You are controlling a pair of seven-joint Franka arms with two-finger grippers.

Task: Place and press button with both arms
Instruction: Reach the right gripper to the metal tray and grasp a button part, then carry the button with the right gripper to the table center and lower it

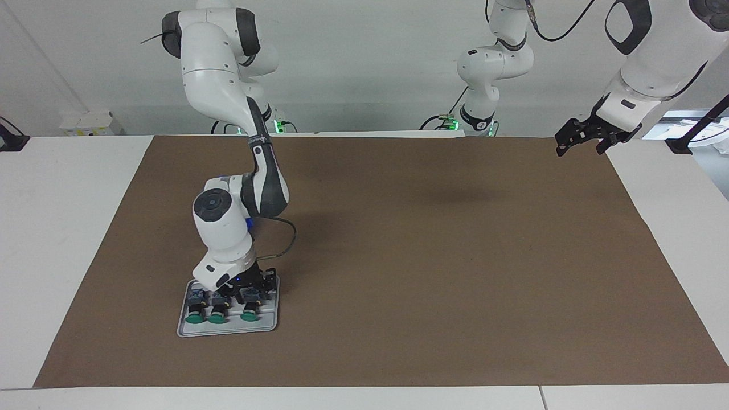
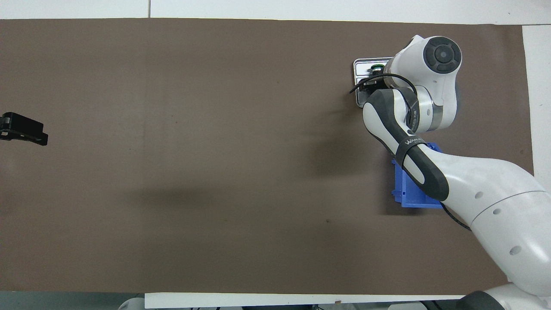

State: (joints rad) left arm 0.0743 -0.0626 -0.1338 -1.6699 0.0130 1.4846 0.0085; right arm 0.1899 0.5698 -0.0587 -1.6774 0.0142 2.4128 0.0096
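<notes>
White right arm (image 1: 228, 228) bent steeply down — right gripper (image 1: 250, 285) over the tray (image 1: 228, 329), finger state unclear.

I can read only "WANLI", or something close, on the right arm's (image 2: 413, 150) dark sleeve.

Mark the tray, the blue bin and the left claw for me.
Tray (image 1: 228, 330): facing view, bare front rim below the green caps.
Blue bin (image 2: 407, 189): overhead view, wall showing beside the right arm.
Left claw (image 1: 581, 145): facing view, between its fingertips, up over the mat's corner.
</notes>
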